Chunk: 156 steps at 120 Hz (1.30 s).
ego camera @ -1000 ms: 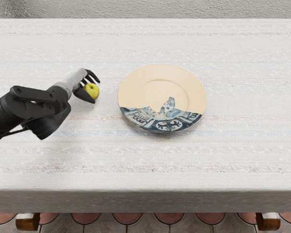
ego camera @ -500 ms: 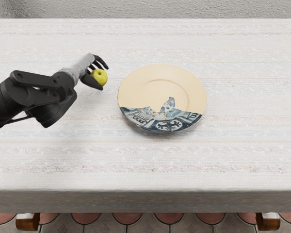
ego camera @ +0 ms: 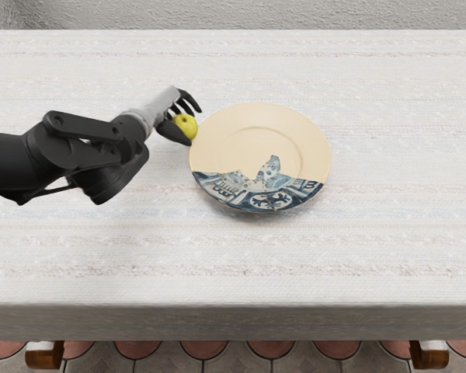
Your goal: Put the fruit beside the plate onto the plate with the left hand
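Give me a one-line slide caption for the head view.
The left hand holds a small yellow fruit at the left rim of a cream and blue plate on the table.

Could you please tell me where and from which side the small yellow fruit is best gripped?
Probably around its middle, from the left and above, as the left hand grips it now, curled over it. The fruit is small and round with no handle, and the plate lies close on its right.

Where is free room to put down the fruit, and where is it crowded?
The plate is bare across its cream middle; the table right of it is bare too. Crowded only at the plate's left rim, where the left hand holds the fruit.
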Each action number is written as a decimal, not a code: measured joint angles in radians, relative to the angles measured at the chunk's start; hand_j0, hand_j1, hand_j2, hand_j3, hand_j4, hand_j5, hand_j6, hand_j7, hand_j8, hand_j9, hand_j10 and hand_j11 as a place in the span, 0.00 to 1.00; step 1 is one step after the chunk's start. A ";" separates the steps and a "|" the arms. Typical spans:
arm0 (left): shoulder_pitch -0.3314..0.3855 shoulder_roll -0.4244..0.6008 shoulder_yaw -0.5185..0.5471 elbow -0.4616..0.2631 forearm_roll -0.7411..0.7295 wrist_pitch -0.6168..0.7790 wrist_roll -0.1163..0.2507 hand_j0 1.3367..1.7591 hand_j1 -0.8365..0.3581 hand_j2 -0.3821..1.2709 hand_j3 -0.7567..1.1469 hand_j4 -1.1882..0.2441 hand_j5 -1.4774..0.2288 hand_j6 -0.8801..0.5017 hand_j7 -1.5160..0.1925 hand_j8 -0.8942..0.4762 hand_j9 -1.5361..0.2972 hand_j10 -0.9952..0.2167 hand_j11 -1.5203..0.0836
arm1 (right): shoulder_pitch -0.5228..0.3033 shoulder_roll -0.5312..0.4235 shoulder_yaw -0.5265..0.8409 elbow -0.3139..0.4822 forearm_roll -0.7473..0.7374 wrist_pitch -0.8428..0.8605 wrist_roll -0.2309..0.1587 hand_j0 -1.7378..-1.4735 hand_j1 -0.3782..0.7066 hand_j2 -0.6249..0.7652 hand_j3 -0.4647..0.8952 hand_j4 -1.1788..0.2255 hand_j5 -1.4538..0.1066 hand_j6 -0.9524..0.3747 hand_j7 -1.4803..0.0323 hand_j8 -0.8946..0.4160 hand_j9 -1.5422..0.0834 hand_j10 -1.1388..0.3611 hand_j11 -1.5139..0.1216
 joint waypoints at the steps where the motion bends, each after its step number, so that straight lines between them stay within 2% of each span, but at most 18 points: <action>1: -0.001 -0.002 0.000 0.000 -0.001 0.000 0.000 0.76 0.48 0.35 0.40 0.45 0.45 0.27 0.48 0.29 0.46 0.38 0.51 | 0.000 0.000 0.000 0.000 0.000 0.000 0.000 0.30 0.03 0.45 0.34 0.84 0.93 0.72 0.98 0.68 0.95 0.76 0.93; 87: -0.024 -0.085 -0.005 -0.002 -0.041 0.000 0.000 0.76 0.49 0.36 0.40 0.46 0.46 0.26 0.48 0.30 0.46 0.38 0.52 | 0.000 0.000 0.000 0.000 0.000 0.000 0.000 0.30 0.03 0.45 0.34 0.84 0.93 0.72 0.98 0.68 0.95 0.76 0.93; 94: -0.024 -0.085 -0.007 -0.004 -0.042 -0.001 -0.001 0.76 0.54 0.33 0.40 0.50 0.50 0.30 0.52 0.33 0.50 0.43 0.56 | 0.000 0.000 0.000 0.000 0.000 0.000 0.000 0.30 0.03 0.45 0.34 0.84 0.93 0.72 0.98 0.68 0.95 0.76 0.93; 118: -0.024 -0.074 -0.018 -0.007 -0.043 -0.003 -0.001 0.76 0.79 0.27 0.40 0.69 0.71 0.49 0.73 0.51 0.69 0.65 0.78 | 0.000 0.000 0.000 0.000 0.000 0.000 0.000 0.30 0.03 0.45 0.34 0.84 0.93 0.72 0.98 0.68 0.95 0.76 0.93; 140: -0.024 0.077 -0.040 -0.008 -0.040 -0.025 -0.001 0.76 0.90 0.25 0.40 0.76 0.80 0.57 0.82 0.59 0.77 0.74 0.87 | 0.000 0.000 0.000 0.000 0.000 0.000 0.000 0.30 0.03 0.45 0.34 0.84 0.93 0.72 0.98 0.68 0.95 0.76 0.93; 156: -0.014 0.267 -0.091 -0.009 -0.033 -0.219 -0.002 0.76 0.94 0.24 0.40 0.79 0.82 0.60 0.85 0.61 0.80 0.78 0.90 | 0.000 0.000 0.000 0.000 0.000 0.000 0.000 0.30 0.03 0.45 0.34 0.84 0.93 0.72 0.98 0.68 0.95 0.76 0.93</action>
